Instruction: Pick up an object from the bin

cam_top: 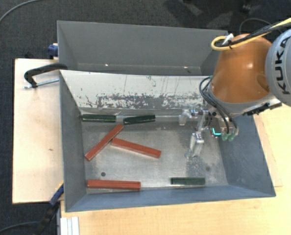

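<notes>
— Which step is in hand?
— The approach, it is judged. The gripper (196, 146) is seen over bare floor toward 3 o'clock of the bin (69, 141). How wide it is spread cannot be told, and nothing is seen held in it.
— What is called for next?
— A target must be settled (none is named). The dark green bar (187, 181) at 5 o'clock lies nearest, so the gripper would be shifted toward 6 o'clock, aligned across the bar and lowered.

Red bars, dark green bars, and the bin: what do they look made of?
Red bars: matte, flat colour, sharp edges; likely painted wood or plastic. Dark green bars: slight sheen, probably plastic, unsure. Bin: grey sheet metal, going by the scratched, dully reflective back wall.
</notes>
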Robot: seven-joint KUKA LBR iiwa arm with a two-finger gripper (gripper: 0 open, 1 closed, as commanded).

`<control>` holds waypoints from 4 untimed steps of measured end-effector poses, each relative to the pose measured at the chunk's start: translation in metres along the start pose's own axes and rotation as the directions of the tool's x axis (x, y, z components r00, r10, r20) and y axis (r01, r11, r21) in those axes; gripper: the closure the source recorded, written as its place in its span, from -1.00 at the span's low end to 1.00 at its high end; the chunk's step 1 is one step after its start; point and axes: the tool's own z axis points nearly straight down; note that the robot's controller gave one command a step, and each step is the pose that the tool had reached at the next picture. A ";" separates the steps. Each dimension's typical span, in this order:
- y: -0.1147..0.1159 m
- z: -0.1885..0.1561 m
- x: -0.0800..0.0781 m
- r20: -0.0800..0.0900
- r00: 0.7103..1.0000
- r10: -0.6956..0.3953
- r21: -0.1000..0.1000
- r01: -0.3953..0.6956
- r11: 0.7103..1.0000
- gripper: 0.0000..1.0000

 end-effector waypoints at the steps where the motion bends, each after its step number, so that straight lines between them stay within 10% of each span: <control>1: 0.081 0.128 0.010 0.000 0.990 -0.141 -0.001 0.141 0.990 -1.00; 2: 0.116 0.091 -0.017 0.017 0.992 -0.123 -0.002 0.123 0.992 -1.00; 4: 0.106 0.125 -0.004 0.004 0.992 0.124 0.000 -0.124 0.992 -1.00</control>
